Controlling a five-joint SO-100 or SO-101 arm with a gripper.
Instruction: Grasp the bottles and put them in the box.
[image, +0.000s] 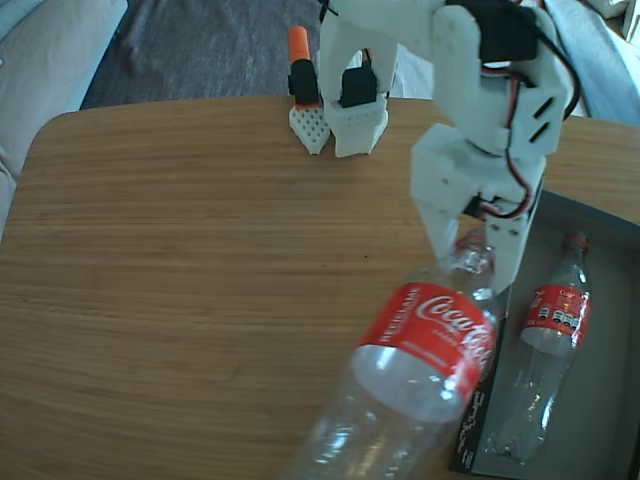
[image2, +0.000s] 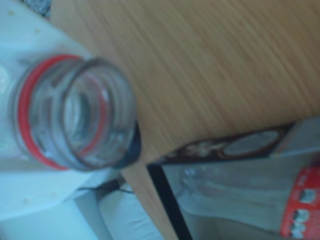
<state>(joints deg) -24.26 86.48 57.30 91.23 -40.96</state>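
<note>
The end effector (image: 478, 262) grips the raised Coca-Cola bottle (image: 425, 345) by its neck; the box (image: 600, 400) lies just right, holding the second bottle (image: 550, 340).

The Coca-Cola script is being shown in white on the red wrap label of the nearer bottle (image: 425, 340) in the fixed view, with a smaller line of white capitals to the left of it that seems to read "RECICLAME", though this is not being shown sharply enough to be sure. On the second bottle (image: 555, 320), lying in the box (image: 610, 400), a red label with small white and dark panels is being displayed, but nothing on it is being resolved into words. Pale printing is being seen on the box's black side, too small to be read. In the wrist view everything is being blurred, and no text is being made out.
</note>
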